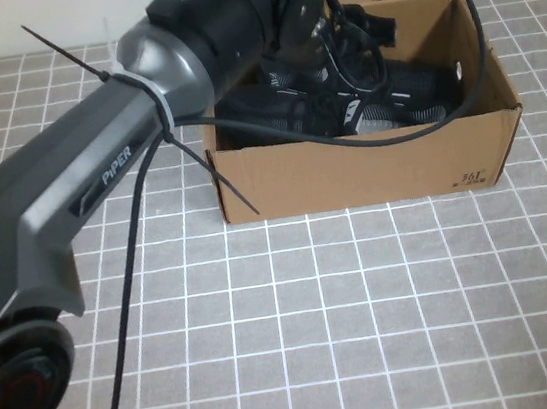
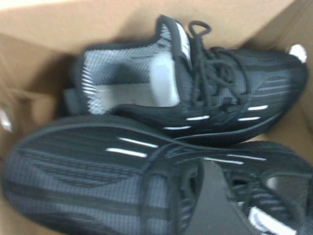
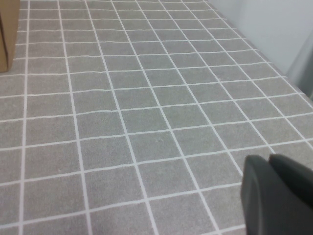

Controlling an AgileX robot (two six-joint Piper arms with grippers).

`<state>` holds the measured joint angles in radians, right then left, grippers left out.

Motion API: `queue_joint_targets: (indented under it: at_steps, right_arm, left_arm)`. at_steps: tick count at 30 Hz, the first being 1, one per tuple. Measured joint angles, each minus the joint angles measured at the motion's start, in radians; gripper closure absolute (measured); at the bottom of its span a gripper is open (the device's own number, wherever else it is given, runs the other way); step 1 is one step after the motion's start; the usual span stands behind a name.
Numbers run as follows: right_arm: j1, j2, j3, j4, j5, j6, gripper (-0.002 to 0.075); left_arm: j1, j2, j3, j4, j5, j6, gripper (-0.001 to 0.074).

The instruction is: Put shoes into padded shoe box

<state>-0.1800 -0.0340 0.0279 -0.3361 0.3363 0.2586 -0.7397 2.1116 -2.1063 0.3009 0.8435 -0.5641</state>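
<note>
1. Two shoes (image 1: 341, 105) are already inside the padded shoe box (image 1: 369, 167), lying side by side, toes pointing opposite ways.
2. Left gripper (image 1: 305, 19) is reaching down into the box right above the shoes; its fingers are part open, honestly can't tell if they're holding anything.
3. Right gripper (image 3: 276, 196) hangs over the grey tiled mat (image 3: 146, 107), away from the box; only one dark edge shows, so can't tell there either.

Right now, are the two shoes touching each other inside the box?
Touching. The left wrist view shows one shoe pressed against the other shoe, no gap between them, in the box. Left hand above them; right hand over bare table.
</note>
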Motion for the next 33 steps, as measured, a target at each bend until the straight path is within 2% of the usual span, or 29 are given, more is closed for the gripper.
queue_joint_targets:
  at_steps: [6,8,13,15,22,33]
  right_arm:
    - [0.000,0.000,0.000,0.000,0.000,0.000,0.0734]
    - [0.000,0.000,0.000,0.000,0.000,0.000,0.0734]
    - [0.000,0.000,0.000,0.000,0.000,-0.002,0.0734]
    - [0.000,0.000,0.000,0.000,0.000,-0.002,0.0734]
    - [0.000,0.000,0.000,0.000,0.000,-0.002,0.0734]
    - [0.000,0.000,0.000,0.000,0.000,0.000,0.0734]
  left_arm:
    - [0.000,-0.041,-0.035,0.028,0.061,0.129,0.0417]
    - [0.000,-0.065,-0.038,0.029,0.074,0.189,0.0468]
    - [0.002,-0.116,-0.038,0.031,0.145,0.345,0.0675]
    - [0.006,-0.134,-0.039,0.027,0.178,0.393,0.0711]
    - [0.038,-0.215,-0.039,-0.042,0.290,0.525,0.0736]
    - [0.143,-0.386,-0.039,-0.233,0.378,0.681,0.0737]
